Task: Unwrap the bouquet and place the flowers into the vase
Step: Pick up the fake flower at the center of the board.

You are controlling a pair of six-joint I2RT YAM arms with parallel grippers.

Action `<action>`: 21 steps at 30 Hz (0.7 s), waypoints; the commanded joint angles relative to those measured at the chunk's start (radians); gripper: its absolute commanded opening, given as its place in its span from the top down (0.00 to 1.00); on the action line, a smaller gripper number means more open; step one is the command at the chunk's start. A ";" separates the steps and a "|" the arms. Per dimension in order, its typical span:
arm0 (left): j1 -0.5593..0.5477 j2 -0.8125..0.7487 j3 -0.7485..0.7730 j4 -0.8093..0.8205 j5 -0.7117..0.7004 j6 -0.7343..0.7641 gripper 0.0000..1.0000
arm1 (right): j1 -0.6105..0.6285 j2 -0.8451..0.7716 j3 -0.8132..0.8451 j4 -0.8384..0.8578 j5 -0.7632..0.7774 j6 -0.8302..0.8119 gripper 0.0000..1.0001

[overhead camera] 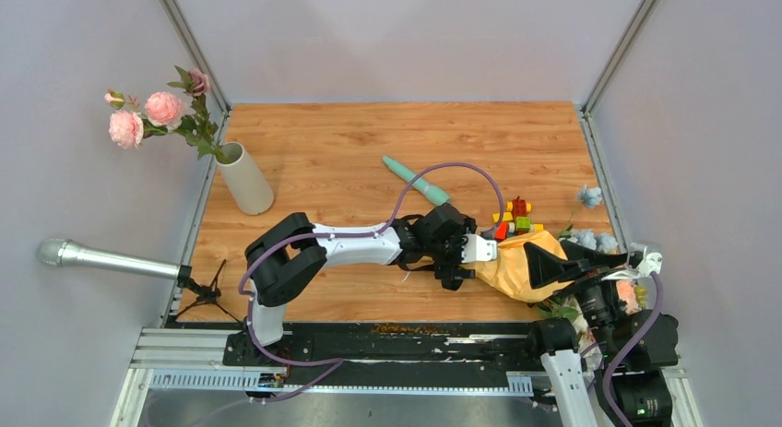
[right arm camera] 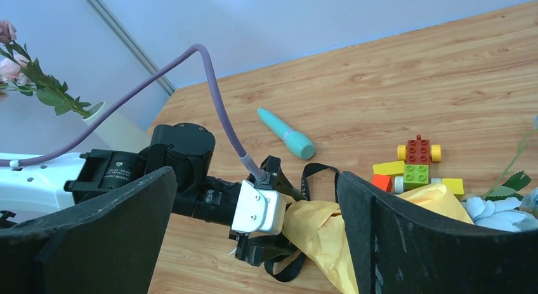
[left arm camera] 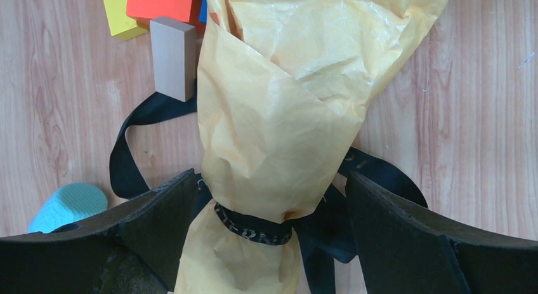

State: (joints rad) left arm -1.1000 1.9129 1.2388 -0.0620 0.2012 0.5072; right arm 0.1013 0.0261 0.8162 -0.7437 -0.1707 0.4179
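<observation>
The bouquet [overhead camera: 521, 266] lies at the table's near right, wrapped in crinkled orange-tan paper [left arm camera: 279, 116] and tied at its narrow neck with a black strap [left arm camera: 254, 230]. My left gripper [left arm camera: 269, 180] is open, its two jaws on either side of that tied neck. The left jaw is almost against the paper; the right one stands apart. My right gripper [right arm camera: 255, 180] hangs open over the bouquet's wide end. Pale blue flowers [overhead camera: 590, 238] poke out there. The off-white vase [overhead camera: 244, 178] stands at the far left with pink flowers [overhead camera: 148, 113] in it.
Small coloured toy blocks [overhead camera: 515, 217] lie just behind the bouquet, with a tan block [left arm camera: 171, 56] close to the paper. A teal stick [overhead camera: 415, 180] lies mid-table. A grey metal tube [overhead camera: 101, 258] on a small stand sits off the left edge.
</observation>
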 commanded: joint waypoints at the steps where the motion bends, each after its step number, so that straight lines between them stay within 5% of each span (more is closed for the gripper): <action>1: -0.003 0.016 0.034 0.004 0.011 0.024 0.12 | -0.002 -0.012 -0.010 0.004 -0.008 0.011 0.00; 6: -0.004 0.089 0.141 -0.088 0.010 0.011 0.32 | -0.003 -0.014 -0.020 0.003 -0.014 0.022 0.01; 13: -0.003 0.120 0.149 -0.093 -0.007 0.015 0.34 | -0.003 -0.016 -0.009 -0.009 -0.014 0.011 0.01; 15: -0.004 0.124 0.153 -0.100 -0.007 0.013 0.42 | -0.004 -0.015 -0.006 -0.014 -0.008 0.010 0.01; 21: -0.046 0.077 0.135 -0.105 -0.035 0.032 0.89 | -0.002 -0.015 -0.004 -0.026 -0.007 0.001 0.01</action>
State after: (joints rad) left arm -1.1076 2.0182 1.3621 -0.1482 0.1860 0.5396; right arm 0.1013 0.0231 0.7986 -0.7670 -0.1768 0.4194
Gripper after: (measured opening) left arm 0.254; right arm 0.993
